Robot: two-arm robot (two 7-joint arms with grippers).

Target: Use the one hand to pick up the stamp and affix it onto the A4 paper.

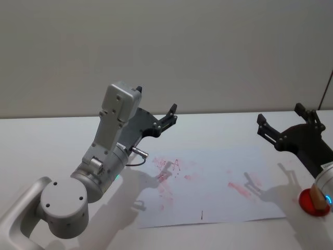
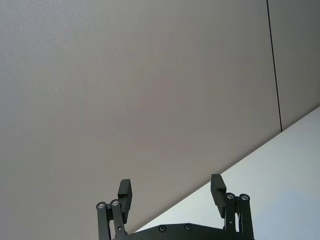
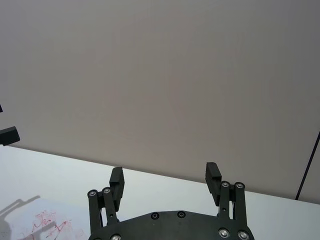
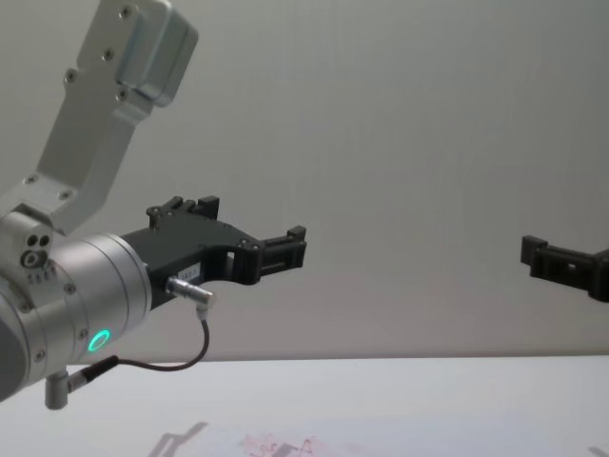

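Head view gives us the white worktop (image 1: 41, 135) first, with the A4 paper (image 1: 218, 198) lying flat on it before us, faint pink-red marks scattered across its middle. Our left arm (image 1: 104, 156) rises over the paper's left side, and the left gripper (image 1: 165, 121) hangs above the sheet's far left corner, pointed toward the wall, its jaws apart and holding nothing. Our right gripper (image 1: 281, 115) hangs over the worktop by the paper's right edge, its jaws likewise spread and empty. The stamp (image 1: 314, 200), a red base with a wooden handle, stands on the worktop near the paper's near right corner, partly hidden by our right wrist.
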